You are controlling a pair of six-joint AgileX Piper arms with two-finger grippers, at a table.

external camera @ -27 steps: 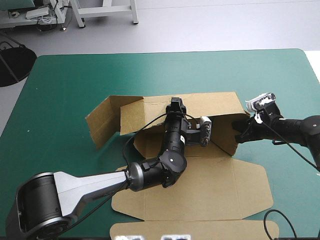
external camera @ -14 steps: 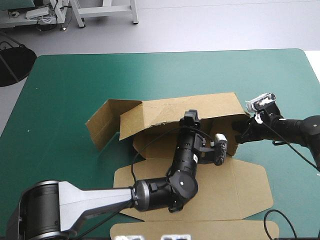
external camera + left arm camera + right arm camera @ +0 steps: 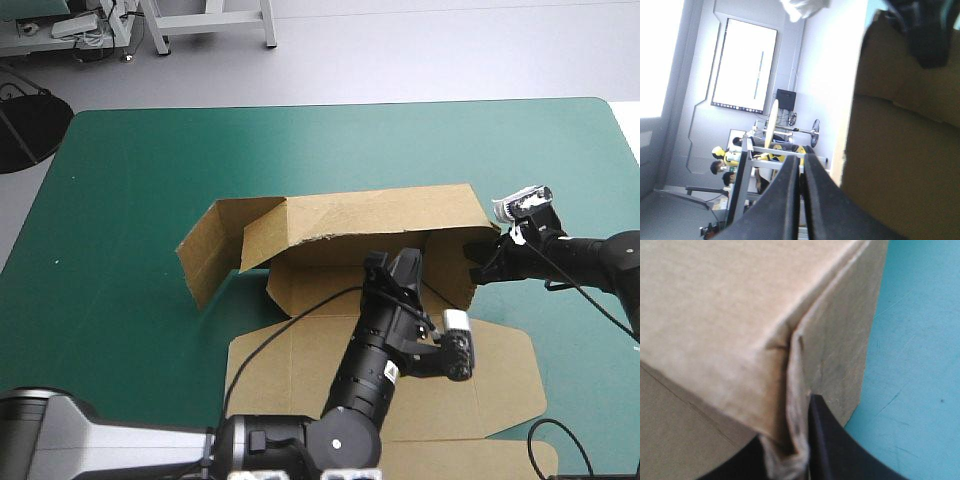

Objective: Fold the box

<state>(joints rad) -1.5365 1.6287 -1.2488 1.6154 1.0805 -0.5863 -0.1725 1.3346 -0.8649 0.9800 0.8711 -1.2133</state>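
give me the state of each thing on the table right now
box, partly folded: back and right walls raised, left flap angled outward, lid lying flat
left gripper, shut, empty, raised over the box
right gripper, shut on the box at its right wall's corner

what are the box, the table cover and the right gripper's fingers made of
The box: matte brown cardboard, judging by creases and a frayed corner. The teal-green cover: probably a smooth mat, faintly scuffed. The right gripper has smooth black fingers, likely rubber or plastic.

Right gripper (image 3: 479, 268) apparently pinches the brown box (image 3: 370, 215) at its raised right wall.
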